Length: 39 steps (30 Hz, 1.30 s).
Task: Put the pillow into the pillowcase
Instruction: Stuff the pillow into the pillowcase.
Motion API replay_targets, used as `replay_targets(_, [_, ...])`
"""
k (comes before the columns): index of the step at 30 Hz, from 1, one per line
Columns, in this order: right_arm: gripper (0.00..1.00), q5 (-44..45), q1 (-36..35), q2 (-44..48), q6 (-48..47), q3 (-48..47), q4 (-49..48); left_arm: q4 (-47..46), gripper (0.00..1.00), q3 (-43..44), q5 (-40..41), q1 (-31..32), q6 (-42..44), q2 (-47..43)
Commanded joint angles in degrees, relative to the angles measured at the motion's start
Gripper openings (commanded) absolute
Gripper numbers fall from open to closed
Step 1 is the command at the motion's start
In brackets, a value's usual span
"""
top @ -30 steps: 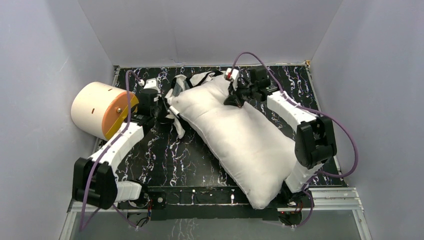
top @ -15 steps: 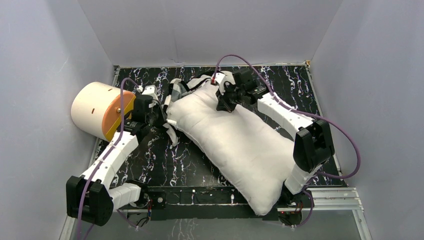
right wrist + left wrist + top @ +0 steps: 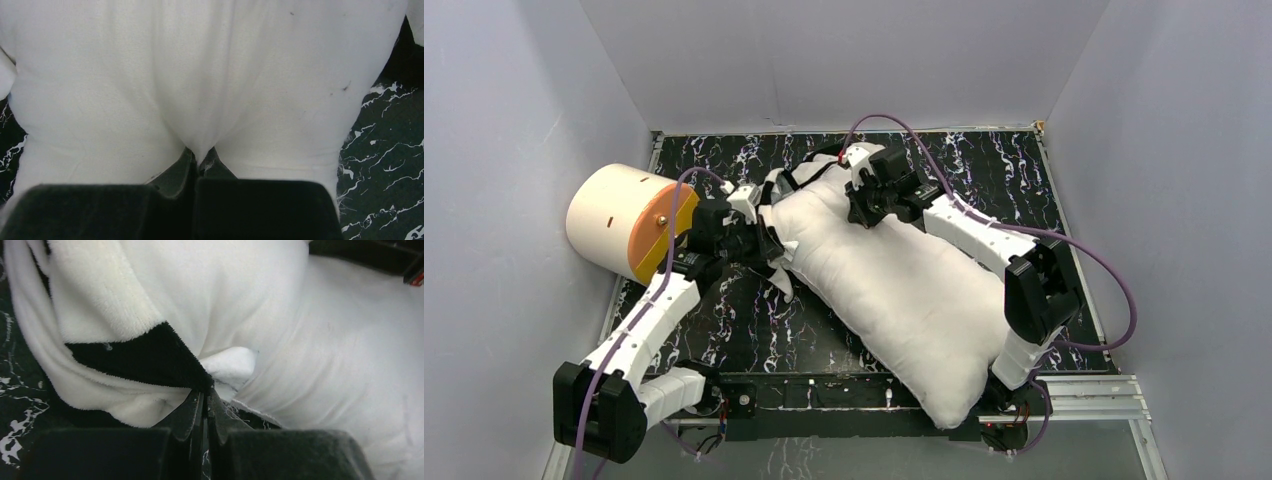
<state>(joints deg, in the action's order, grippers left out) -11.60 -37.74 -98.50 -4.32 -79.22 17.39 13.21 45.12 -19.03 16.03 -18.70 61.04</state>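
Note:
The white pillow [image 3: 894, 280] lies slantwise across the marbled table, its far end at the back middle and its near end by the right arm's base. The black-and-white striped pillowcase [image 3: 776, 187] is bunched against the pillow's far left end. In the left wrist view its plush white and black stripes [image 3: 100, 315] rest against the pillow [image 3: 320, 340]. My left gripper [image 3: 762, 245] [image 3: 205, 392] is shut on a corner of the pillowcase. My right gripper [image 3: 856, 212] [image 3: 200, 157] is shut on a pinch of the pillow's fabric [image 3: 200, 75] near its far end.
A cream cylinder with an orange face [image 3: 624, 222] lies on its side at the table's left edge, just behind the left arm. Grey walls close in the table [image 3: 754, 320] at the back and sides. The pillow's near end overhangs the front edge.
The right gripper has pulled the pillow's far end to the left. The left gripper has moved right and nearer with the pillowcase, up against the pillow's side.

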Motion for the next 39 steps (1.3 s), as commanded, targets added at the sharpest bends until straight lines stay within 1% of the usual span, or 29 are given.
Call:
replay_targets(1, [0.0,4.86,-1.51,0.27,4.49,0.97,-5.65,1.92,0.0,-0.29,-12.24,3.13,2.4,0.92])
replay_targets(5, [0.0,3.37,-4.22,0.87,5.17,1.32,-8.11,-1.14,0.0,-1.11,-21.01,3.48,2.74,1.28])
replay_targets(6, [0.0,2.38,-4.98,0.65,4.75,1.47,-8.15,-2.34,0.0,-1.47,-21.23,3.48,2.19,1.47])
replay_targets(7, [0.0,1.05,-5.33,0.33,4.54,1.67,-7.73,-2.57,0.03,-1.3,-19.1,3.49,1.27,1.76])
replay_targets(8, [0.0,0.1,-5.33,-0.08,4.43,1.66,-6.79,-1.45,0.11,-0.71,-15.14,3.49,0.35,2.17])
replay_targets(9, [0.04,0.01,-5.41,-0.33,4.43,1.52,-5.46,0.31,0.17,0.44,-11.94,3.48,-0.04,2.75])
replay_targets(11, [0.18,0.78,-5.31,-0.19,3.61,1.23,-3.07,4.03,0.27,3.13,-6.9,3.48,-0.53,3.42])
replay_targets(14, [0.43,1.04,-4.63,1.16,2.27,-0.51,-0.38,6.23,0.43,7.39,0.1,3.49,-1.64,2.65])
replay_targets(16, [0.58,-0.24,-3.88,2.36,2.54,-2.14,0.55,7.67,0.5,11.15,5.88,3.49,-1.81,2.45])
replay_targets(18, [0.69,-2.12,-2.86,3.71,3.59,-3.36,0.32,9.97,0.55,17.06,12.64,3.45,-1.83,3.73])
replay_targets(20, [0.76,-3.63,-1.91,4.77,4.49,-4.62,0.01,12.8,0.59,22.41,20.25,3.39,-1.3,6.34])
replay_targets(21, [0.8,-4.67,-1.18,5.21,5.65,-5.29,-0.45,14.0,0.6,25.06,22.52,3.41,-0.62,7.91])
replay_targets(23, [0.93,-7.17,1.28,5.88,7.82,-6.15,-1.79,15.73,0.62,29.9,25.03,3.39,1.75,11.12])
replay_targets(24, [0.97,-8.45,2.44,5.87,8.75,-6.61,-2.43,16.51,0.62,32.17,25.78,3.31,2.2,12.84])
replay_targets(27, [0.99,-9.11,5.36,5.29,11.14,-7.83,-3.92,17.95,0.63,37.77,26.08,3.19,3.58,17.21])
replay_targets(32, [0.99,-13.65,10.32,0.57,14.83,-10.04,-7.54,16.69,0.64,40.05,30.94,1.66,8.67,25.63])
replay_targets(36, [0.98,-17.59,11.54,-5.75,14.49,-14.81,-6.35,16.1,0.62,42.37,28.41,-2.68,10.37,33.65])
replay_targets(39, [0.92,-21.43,11.59,-11.73,12.43,-19.26,-2.01,13.94,0.62,43.34,25.66,-4.34,12.57,38.54])
